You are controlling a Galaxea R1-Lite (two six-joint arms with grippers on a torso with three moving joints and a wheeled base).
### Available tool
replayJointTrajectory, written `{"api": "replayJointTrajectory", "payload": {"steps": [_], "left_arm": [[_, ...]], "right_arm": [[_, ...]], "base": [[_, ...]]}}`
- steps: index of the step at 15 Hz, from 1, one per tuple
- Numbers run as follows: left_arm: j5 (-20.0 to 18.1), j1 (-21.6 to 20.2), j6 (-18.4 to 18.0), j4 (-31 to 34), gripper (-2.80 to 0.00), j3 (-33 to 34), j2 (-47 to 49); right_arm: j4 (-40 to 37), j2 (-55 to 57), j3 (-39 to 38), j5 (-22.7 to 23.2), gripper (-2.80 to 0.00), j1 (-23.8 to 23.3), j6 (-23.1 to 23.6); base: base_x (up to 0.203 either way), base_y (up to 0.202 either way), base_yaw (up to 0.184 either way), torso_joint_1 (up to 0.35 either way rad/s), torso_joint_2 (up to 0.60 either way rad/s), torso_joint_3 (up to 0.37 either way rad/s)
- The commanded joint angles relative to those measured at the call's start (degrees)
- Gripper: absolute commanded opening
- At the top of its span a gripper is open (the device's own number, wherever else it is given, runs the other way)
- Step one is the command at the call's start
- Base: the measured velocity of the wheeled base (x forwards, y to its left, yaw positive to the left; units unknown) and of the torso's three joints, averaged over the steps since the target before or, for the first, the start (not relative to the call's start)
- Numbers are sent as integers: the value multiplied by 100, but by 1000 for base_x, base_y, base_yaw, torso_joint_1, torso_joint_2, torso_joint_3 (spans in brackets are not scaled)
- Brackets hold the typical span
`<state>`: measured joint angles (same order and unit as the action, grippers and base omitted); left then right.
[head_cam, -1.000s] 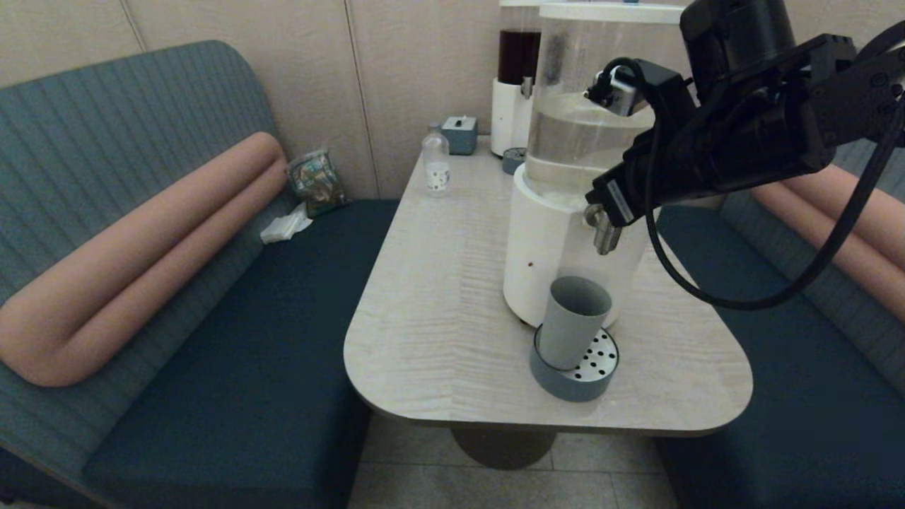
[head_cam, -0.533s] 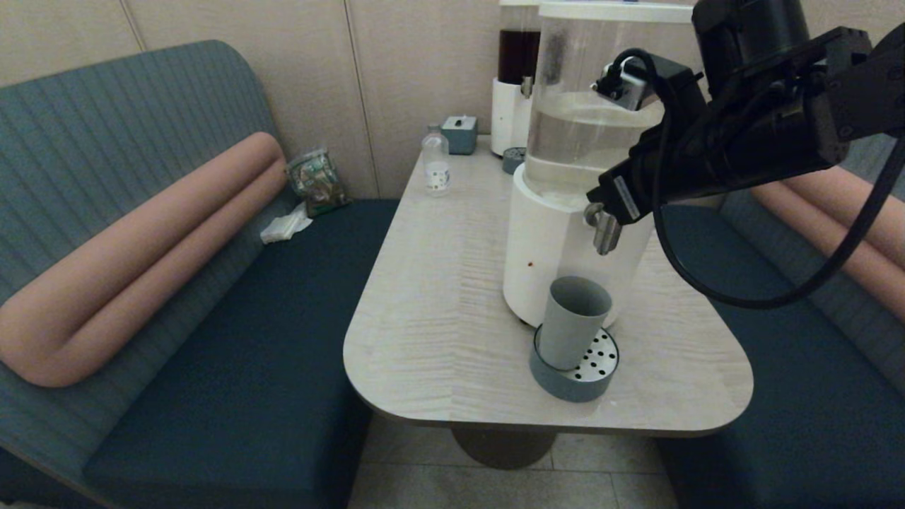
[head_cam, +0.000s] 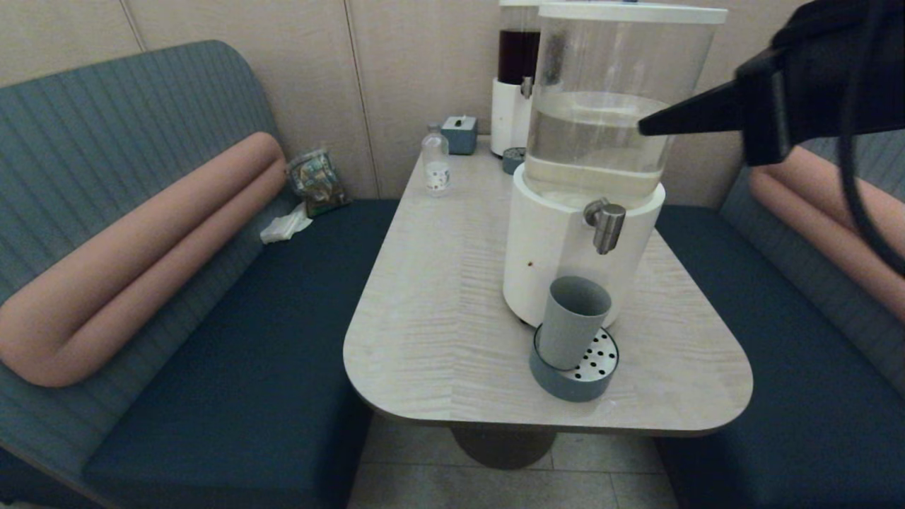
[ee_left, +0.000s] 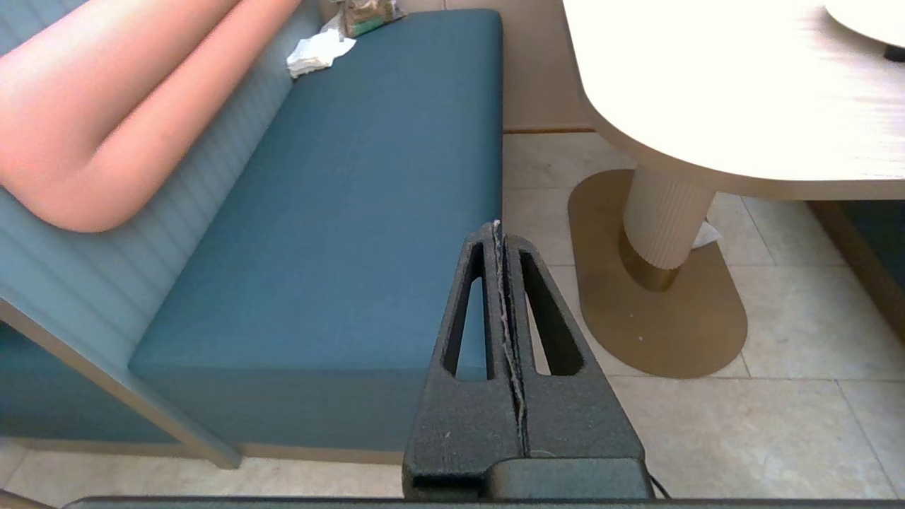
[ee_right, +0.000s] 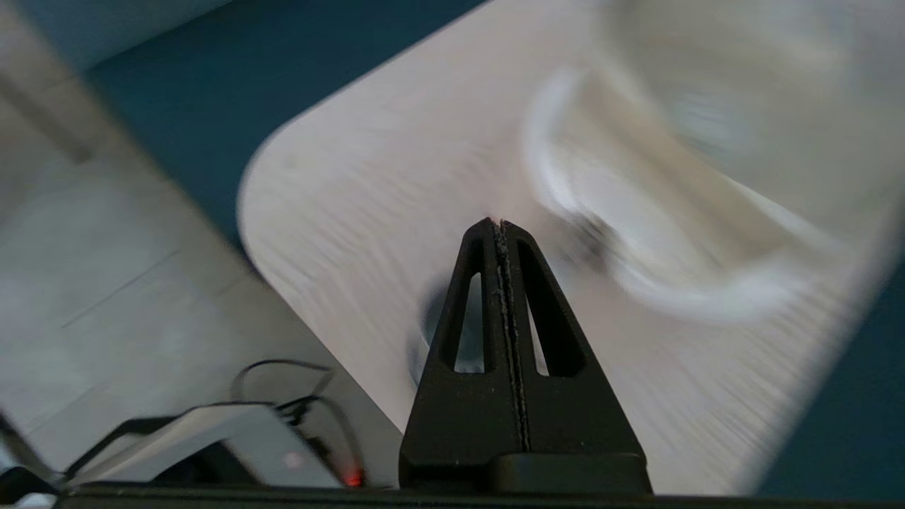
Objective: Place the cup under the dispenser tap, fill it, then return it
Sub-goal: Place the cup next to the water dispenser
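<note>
cup (head_cam: 574,319): upright on perforated drip tray (head_cam: 597,382), below dispenser tap (head_cam: 606,225), on tabletop (head_cam: 438,311) | right hand (head_cam: 647,127): closed, empty, raised beside clear tank | left hand (ee_left: 497,233): closed, empty, over bench seat (ee_left: 339,212)

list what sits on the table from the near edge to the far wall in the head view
round tray with the cup standing on it → big clear dispenser with its steel tap → small clear bottle → small grey box and the slimmer dark-liquid dispenser
</note>
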<state>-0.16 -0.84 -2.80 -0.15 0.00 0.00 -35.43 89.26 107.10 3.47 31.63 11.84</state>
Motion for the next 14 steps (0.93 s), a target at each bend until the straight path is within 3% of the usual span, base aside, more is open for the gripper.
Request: {"api": "replayJointTrajectory", "payload": {"steps": [1,2,5,9,14], "left_arm": [[-2,-4,-1,-3,-280,0,9],[-2,-4,-1,-3,-280,5,9],[-2,-4,-1,-3,-280,0,9],[-2,-4,-1,-3,-280,8,9],[-2,-4,-1,-3,-280,0,9]], "right_arm": [[-17,-1193,-501,-260,-280,-82,45],[-16,-1738,-926,-454,-280,-278,116],[25,-3277,-2330,-702,-280,-1691,134],[222,-6032,-4232,-924,-280,-2291,-71],[-31,-8535,-5850,-1012,-280,-2992,-124]], "base": [[0,0,0,0,0,0],[0,0,0,0,0,0],[0,0,0,0,0,0],[0,0,0,0,0,0],[0,0,0,0,0,0]]}}
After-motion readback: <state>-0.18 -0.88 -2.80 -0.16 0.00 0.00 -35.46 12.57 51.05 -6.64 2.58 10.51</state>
